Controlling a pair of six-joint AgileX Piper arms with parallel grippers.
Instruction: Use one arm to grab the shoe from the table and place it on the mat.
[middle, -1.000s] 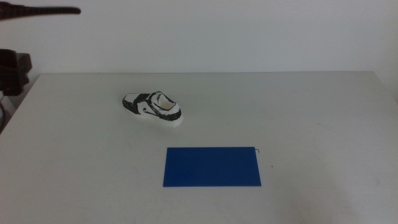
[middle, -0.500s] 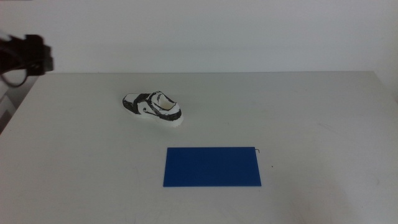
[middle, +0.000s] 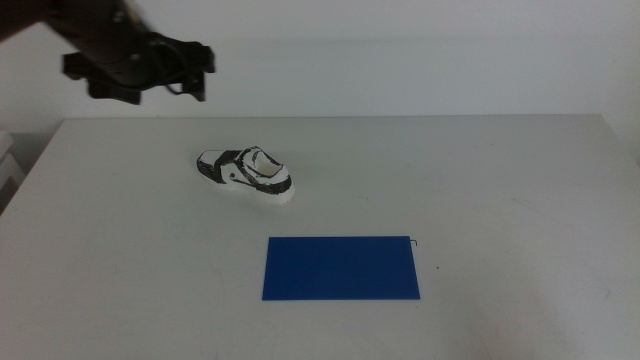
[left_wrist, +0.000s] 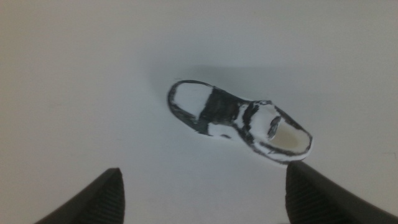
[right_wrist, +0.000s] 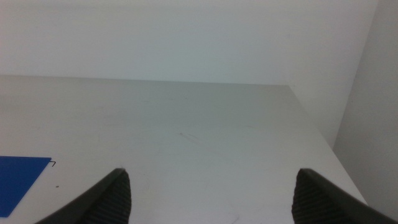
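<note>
Advanced from the table's left edge, the left gripper, jaws spread wide, hovers over the small black-and-white sneaker, judged light, stiff-soled, best gripped across its midfoot sides; right gripper waits, jaws parted.

You get bright, even, diffuse light on the table, with no glare. The shoe throws only a faint, soft shadow, and the mat looks evenly saturated. In the middle view the left arm is smeared by motion blur. Your left wrist view is slightly soft, the shoe fuzzy-edged, and both wrist views darken toward their corners.
</note>
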